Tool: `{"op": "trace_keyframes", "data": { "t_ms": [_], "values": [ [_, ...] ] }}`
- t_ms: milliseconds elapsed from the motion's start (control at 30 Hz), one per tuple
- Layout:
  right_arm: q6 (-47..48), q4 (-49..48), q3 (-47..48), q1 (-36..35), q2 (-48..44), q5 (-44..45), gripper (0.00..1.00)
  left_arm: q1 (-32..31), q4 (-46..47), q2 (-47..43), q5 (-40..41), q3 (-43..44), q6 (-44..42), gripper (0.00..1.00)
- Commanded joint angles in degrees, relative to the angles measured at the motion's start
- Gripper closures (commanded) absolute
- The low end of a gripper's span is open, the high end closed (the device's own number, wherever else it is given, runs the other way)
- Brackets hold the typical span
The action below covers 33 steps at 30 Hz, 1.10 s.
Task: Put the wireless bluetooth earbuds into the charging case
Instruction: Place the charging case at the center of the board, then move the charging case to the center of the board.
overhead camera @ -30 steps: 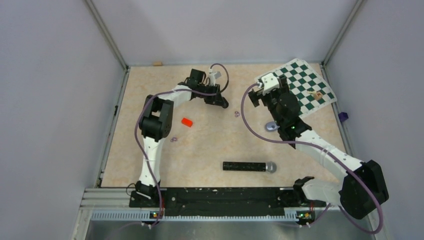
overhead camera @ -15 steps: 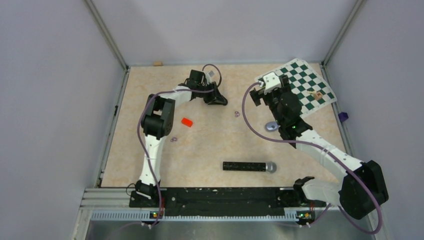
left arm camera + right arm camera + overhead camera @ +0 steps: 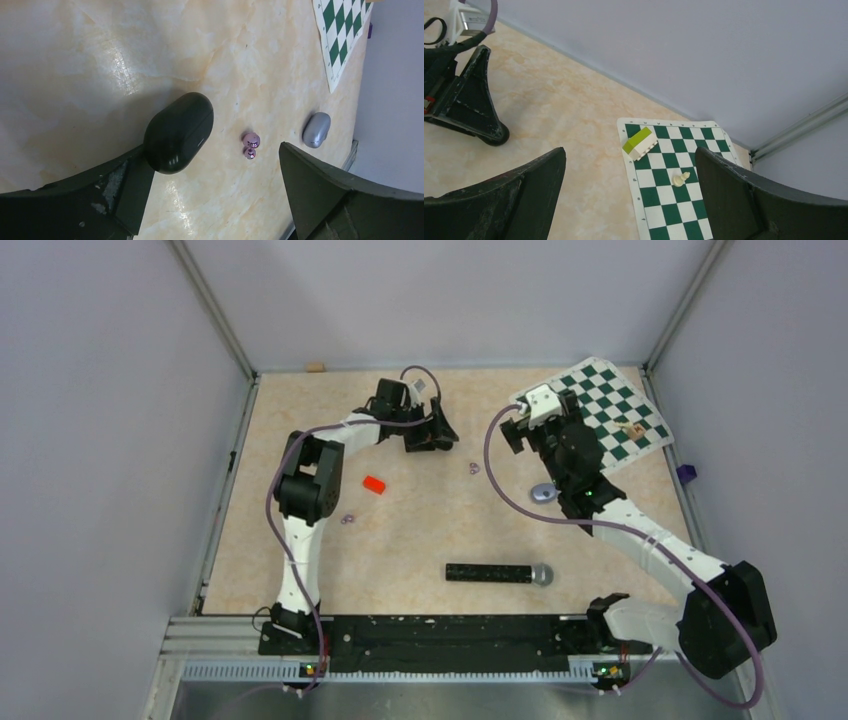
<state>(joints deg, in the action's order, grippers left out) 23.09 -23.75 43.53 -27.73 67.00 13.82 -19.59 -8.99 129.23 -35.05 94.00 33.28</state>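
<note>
The charging case (image 3: 179,132) is a glossy black oval pod. It lies with its lid down on the beige table, its near end against the left finger (image 3: 125,190) of my left gripper (image 3: 214,152). That gripper is open and straddles the case at the far middle of the table (image 3: 432,432), where the fingers hide the case from above. My right gripper (image 3: 629,150) hangs open and holds nothing, up by the chessboard's near corner (image 3: 540,422). The earbuds are in view.
One pale purple earbud lies just right of the case, and a grey-blue computer mouse lies beyond it. A chessboard (image 3: 664,200) carries a green-and-white block (image 3: 639,143) and a pawn (image 3: 681,178). A red block (image 3: 374,484) and a black microphone (image 3: 498,573) are nearer the arms.
The left gripper has gone from shut to open, and its wrist has turned a little over the case. The right arm has stayed still.
</note>
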Motion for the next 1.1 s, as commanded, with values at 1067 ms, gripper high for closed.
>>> {"op": "trace_keyframes", "data": {
  "t_ms": [1067],
  "values": [
    [3.12, 43.85, 15.09, 15.59, 24.68, -16.74, 0.01, 7.89, -14.52, -27.91, 3.22, -14.52, -25.74, 0.01]
  ]
}}
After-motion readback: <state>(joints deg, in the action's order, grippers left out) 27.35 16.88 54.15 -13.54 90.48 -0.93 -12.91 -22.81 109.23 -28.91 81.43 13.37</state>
